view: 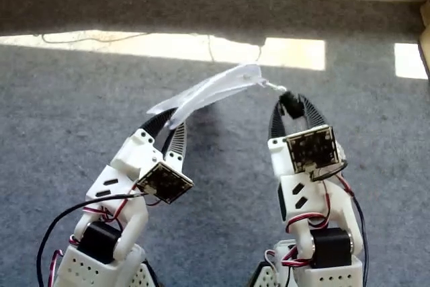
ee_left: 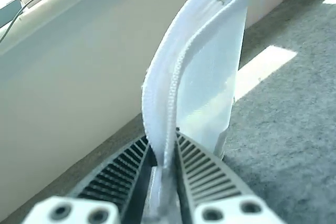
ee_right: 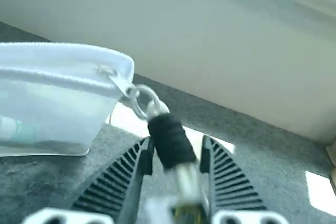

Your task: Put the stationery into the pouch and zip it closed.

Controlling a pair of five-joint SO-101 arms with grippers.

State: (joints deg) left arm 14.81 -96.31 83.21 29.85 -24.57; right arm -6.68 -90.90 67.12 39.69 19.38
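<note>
A clear pouch with a white zipper hangs in the air between the two arms, stretched out lengthwise. My left gripper is shut on one end of the pouch, with the zipper edge pinched between its jaws. At the other end, my right gripper is shut on the black zipper pull, which a small ring links to the slider at the pouch's corner. A greenish item shows faintly inside the pouch, near its bottom.
Grey carpet covers the surface under both arms. A sunlit strip runs across it near the far side, with a pale wall behind. A thin cable lies along the far edge.
</note>
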